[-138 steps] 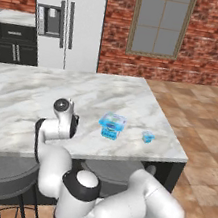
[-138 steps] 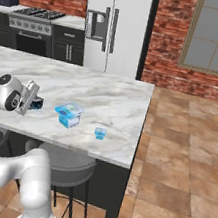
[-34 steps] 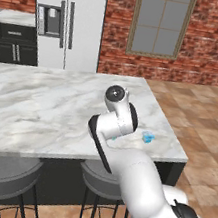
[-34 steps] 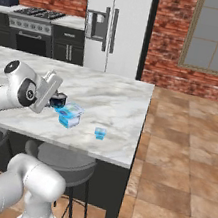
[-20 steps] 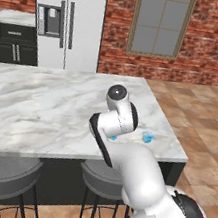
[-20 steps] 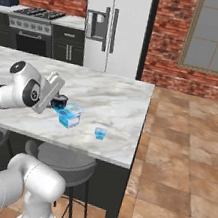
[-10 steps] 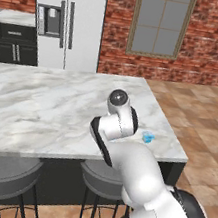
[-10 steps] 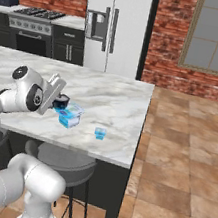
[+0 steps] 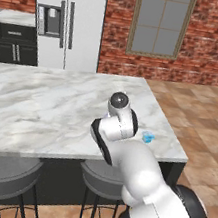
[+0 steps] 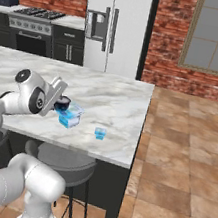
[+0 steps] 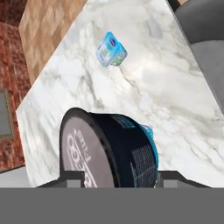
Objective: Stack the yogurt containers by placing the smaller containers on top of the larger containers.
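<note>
Dark cup [image 11: 109,151] fills the lower centre of the hand view, gripped between the jaws. We see it about upright: pale lid faces up. In the right base view it hangs touching or just over the big tub [image 10: 69,117], centre left; we judge placement under way. Tiny tub [image 10: 100,133] sits apart on the counter [image 10: 117,102].

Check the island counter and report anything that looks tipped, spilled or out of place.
Nothing is spilled or damaged. The dark cup is held about upright in the gripper, right over the large blue tub. The tiny blue tub sits alone near the counter edge, looking upright.
</note>
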Robot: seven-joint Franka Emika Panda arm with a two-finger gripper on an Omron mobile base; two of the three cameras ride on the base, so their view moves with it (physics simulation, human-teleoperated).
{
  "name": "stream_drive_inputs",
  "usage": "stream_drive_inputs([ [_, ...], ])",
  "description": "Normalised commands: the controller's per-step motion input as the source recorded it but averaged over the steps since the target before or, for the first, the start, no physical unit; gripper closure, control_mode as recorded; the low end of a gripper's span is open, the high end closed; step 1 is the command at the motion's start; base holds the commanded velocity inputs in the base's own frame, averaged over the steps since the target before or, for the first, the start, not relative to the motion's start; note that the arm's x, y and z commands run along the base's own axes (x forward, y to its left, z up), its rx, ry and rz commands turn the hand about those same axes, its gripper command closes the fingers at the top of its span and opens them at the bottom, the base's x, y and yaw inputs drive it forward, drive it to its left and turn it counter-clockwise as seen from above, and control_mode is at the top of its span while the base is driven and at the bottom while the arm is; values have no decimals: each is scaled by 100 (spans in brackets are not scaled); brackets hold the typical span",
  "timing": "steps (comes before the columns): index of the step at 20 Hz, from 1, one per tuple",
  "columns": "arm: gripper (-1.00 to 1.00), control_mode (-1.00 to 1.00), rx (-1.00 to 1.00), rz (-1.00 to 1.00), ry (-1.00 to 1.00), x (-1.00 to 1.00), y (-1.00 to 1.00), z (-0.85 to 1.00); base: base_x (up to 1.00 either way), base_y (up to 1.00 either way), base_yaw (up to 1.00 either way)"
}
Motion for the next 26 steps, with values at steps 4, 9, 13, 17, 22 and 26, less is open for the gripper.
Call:
stream_drive_inputs([
  [4, 100, -100, 5, -7, 0, 8, 11, -7, 0, 0, 0],
  [9, 100, -100, 3, -7, -1, 10, 10, -7, 0, 0, 0],
  [13, 100, -100, 2, -6, -3, 8, 10, -8, 0, 0, 0],
  [17, 100, -100, 2, -4, -4, 10, 9, -8, 0, 0, 0],
  [22, 100, -100, 2, -4, -2, 11, 11, -7, 0, 0, 0],
  [26, 100, -100, 2, -4, 0, 11, 11, -6, 0, 0, 0],
])
